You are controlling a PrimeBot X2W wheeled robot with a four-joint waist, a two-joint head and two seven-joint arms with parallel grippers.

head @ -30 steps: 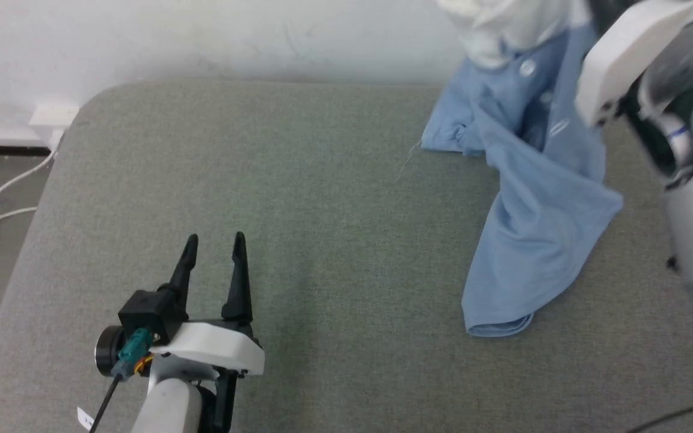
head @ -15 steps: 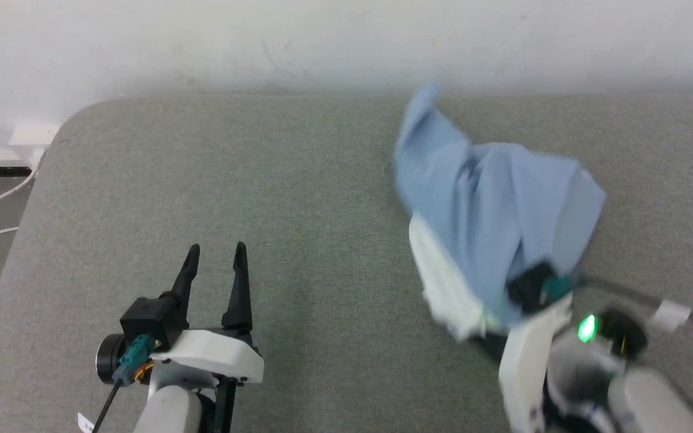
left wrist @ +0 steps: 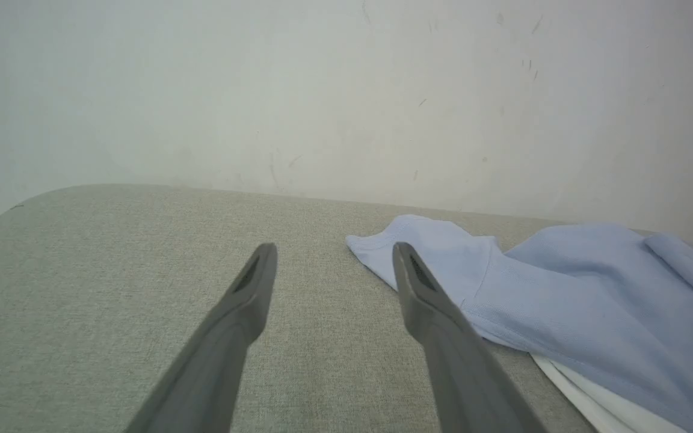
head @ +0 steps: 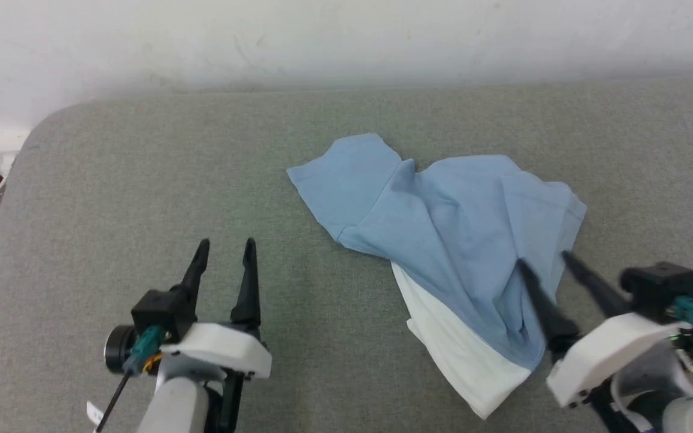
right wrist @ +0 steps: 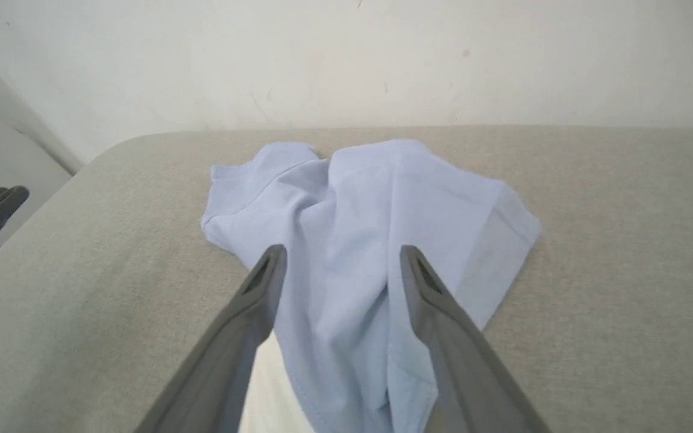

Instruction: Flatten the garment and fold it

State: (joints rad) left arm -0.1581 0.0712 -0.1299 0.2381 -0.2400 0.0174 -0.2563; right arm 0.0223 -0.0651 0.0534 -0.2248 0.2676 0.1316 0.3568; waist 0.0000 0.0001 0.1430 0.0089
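Lying crumpled, garment [head: 443,228], long axis seemingly far-left to near-right.

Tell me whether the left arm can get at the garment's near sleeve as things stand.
Likely yes: the left end effector is open, and bare grey cushion lies between it and the garment; nothing blocks the way.
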